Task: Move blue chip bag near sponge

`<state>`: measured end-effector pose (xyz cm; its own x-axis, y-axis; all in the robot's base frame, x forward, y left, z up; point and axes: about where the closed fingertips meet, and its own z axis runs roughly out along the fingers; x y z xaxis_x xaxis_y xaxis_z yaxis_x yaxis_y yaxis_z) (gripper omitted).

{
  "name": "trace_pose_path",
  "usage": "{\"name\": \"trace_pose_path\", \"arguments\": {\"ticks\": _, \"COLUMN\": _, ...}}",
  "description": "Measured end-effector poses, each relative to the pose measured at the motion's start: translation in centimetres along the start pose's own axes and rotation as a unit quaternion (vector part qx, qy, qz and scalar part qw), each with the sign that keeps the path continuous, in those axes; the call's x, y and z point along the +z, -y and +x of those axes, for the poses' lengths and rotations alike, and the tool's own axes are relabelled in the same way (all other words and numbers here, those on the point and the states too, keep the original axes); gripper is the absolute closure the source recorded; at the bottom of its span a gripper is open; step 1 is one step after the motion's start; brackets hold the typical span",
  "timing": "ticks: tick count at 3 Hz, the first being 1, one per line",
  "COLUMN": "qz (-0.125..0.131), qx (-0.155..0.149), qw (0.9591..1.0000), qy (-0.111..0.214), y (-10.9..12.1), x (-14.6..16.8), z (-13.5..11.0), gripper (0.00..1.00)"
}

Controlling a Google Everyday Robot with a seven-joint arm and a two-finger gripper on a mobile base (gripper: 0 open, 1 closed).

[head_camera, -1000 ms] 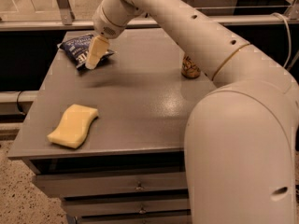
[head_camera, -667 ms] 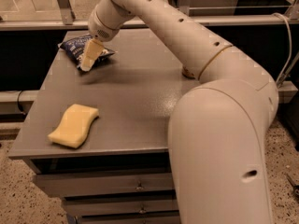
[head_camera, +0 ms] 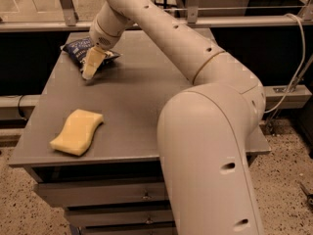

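In the upper left, the robot's pale yellow gripper point(head_camera: 90, 70) has dipped onto the near edge of the crinkly navy-blue chip bag point(head_camera: 76, 47); I cannot tell whether it grips, and the bag lies unmoved, well apart from the wavy pale yellow sponge point(head_camera: 77, 132).

Robot test area in a lab or workshop, not a home.

A plain grey metal desk point(head_camera: 137, 94) with shallow drawers point(head_camera: 107, 196) under its front edge stands on a speckled hard floor point(head_camera: 286, 180). Behind the back edge runs a pale metal rail point(head_camera: 254, 19) with bare uprights. A loose cable point(head_camera: 299, 65) hangs past the right edge. A large cream robot arm point(head_camera: 205, 146) reaches in from the front right corner. Its gripper point(head_camera: 91, 68) is at the far left corner, down over the blue chip bag point(head_camera: 74, 47). The only other prop in sight, a sponge point(head_camera: 77, 132), lies near the front left corner. The surfaces are bare and there are no furnishings, as in a staged trial space.
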<state>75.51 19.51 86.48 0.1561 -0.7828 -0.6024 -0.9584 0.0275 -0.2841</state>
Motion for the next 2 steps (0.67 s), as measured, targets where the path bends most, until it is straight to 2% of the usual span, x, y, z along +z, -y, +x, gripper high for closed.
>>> {"name": "trace_pose_path", "arguments": {"ticks": 1, "qz": -0.005, "qx": 0.007, "qw": 1.0, "qy": 0.0, "y": 0.05, "x": 0.4, "z": 0.12, "gripper": 0.13}}
{"name": "trace_pose_path", "arguments": {"ticks": 2, "qz": -0.005, "qx": 0.013, "qw": 0.9999, "qy": 0.001, "y": 0.07, "x": 0.3, "z": 0.25, "gripper": 0.36}}
